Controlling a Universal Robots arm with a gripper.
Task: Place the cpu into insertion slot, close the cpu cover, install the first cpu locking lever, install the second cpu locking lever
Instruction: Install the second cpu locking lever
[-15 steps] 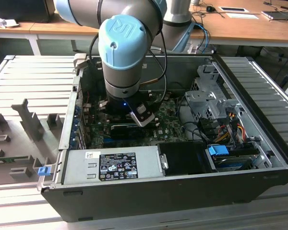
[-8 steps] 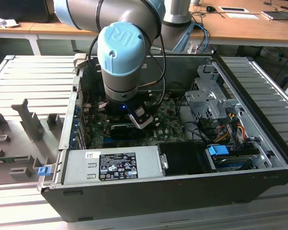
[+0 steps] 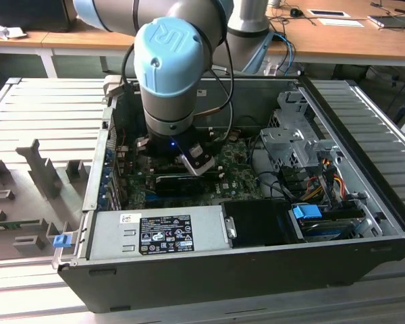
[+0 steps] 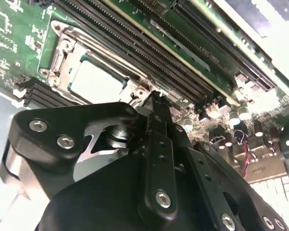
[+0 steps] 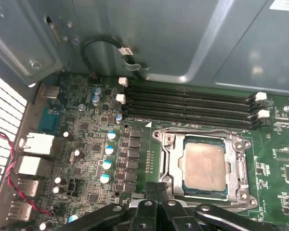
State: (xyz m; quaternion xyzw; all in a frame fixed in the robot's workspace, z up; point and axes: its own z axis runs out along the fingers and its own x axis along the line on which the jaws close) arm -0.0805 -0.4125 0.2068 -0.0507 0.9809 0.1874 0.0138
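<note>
The chip, a flat square with a pale beige-silver metal top, lies level inside the socket on the green circuit board, just beside the long black memory slots. In the second wrist view it shows as a bright pale square. The thin silvery cover plate lies flat around the chip, which shows through its square window; whether its levers are latched cannot be told.

The small flat square pale metal cpu sits in the square silvery-rimmed insertion slot. Four long black memory slots lie just beside that slot. The black gripper hangs at the slot's opposite edge.
</note>
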